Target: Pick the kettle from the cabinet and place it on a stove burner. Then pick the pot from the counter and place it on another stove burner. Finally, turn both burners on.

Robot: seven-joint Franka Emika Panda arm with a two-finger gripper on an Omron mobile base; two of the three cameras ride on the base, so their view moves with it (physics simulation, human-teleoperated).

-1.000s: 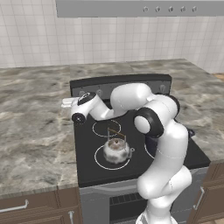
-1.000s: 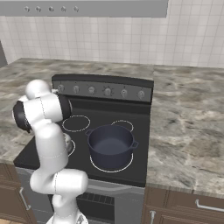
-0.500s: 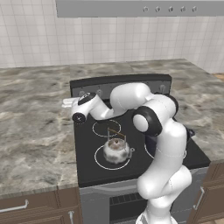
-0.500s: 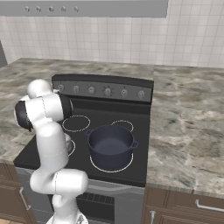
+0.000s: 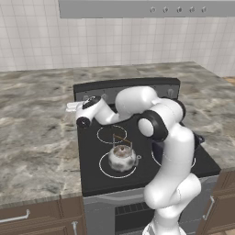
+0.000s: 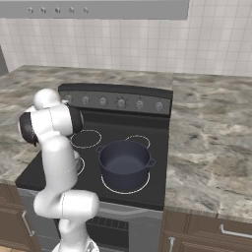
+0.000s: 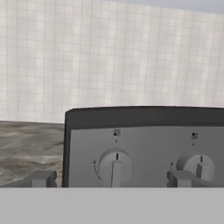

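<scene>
Grey, rigid round stove knob (image 7: 115, 168) sits between the wide-open empty gripper (image 7: 109, 180), best pinched across its raised centre bar.

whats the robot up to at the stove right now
The white robot arm has its open two-finger gripper held up to the stove's grey control panel, the fingertips straddling the leftmost round grey knob, holding nothing. The small silvery metal kettle with the thin brown handle sits on the front left burner, and the wide dark blue-grey pot sits on the front right one. Both are placed, so it looks lined up to start turning the burners on.
</scene>
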